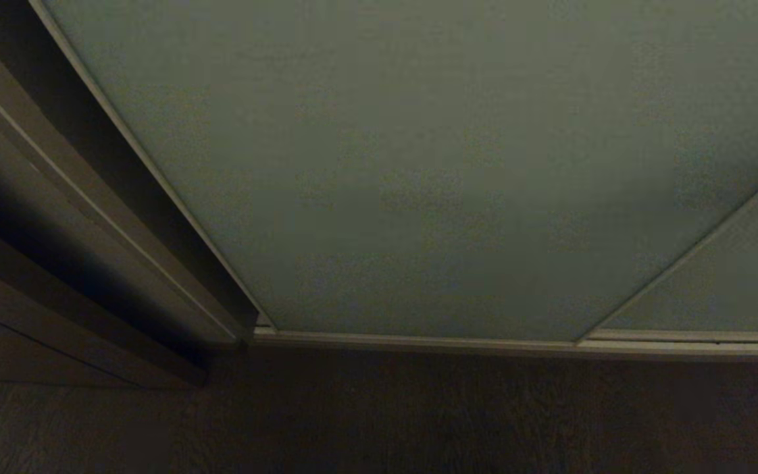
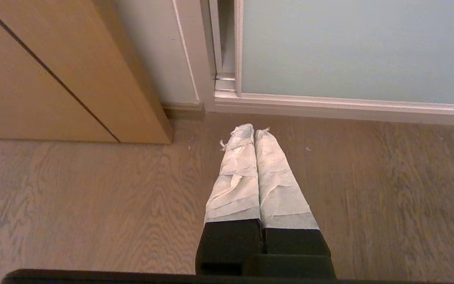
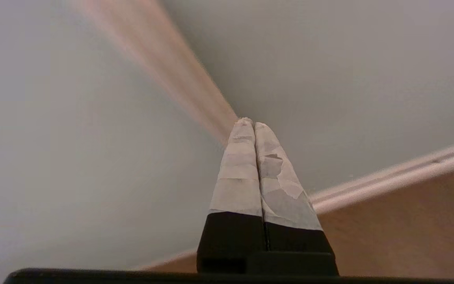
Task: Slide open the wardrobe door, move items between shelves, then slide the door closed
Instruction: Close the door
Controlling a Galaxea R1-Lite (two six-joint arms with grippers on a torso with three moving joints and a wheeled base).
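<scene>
The sliding wardrobe door [image 1: 418, 164] is a pale grey-green panel with a thin cream frame, and it fills the head view, covering the wardrobe. The items and the shelves are hidden behind it. Neither arm shows in the head view. My right gripper [image 3: 252, 122] is shut and empty. Its taped tips are raised close to the blurred cream upright strip [image 3: 164, 51] between two door panels [image 3: 329, 59]. My left gripper [image 2: 254, 129] is shut and empty, pointing down at the wooden floor in front of the door's lower left corner [image 2: 237, 92].
A pale grey-white side frame [image 1: 89, 217] borders the door on the left, with a light wooden cabinet [image 2: 53, 79] beside it. A second grey-green panel [image 1: 734, 276] overlaps at the right. The cream bottom rail [image 1: 484, 342] meets the wood-grain floor [image 2: 369, 197].
</scene>
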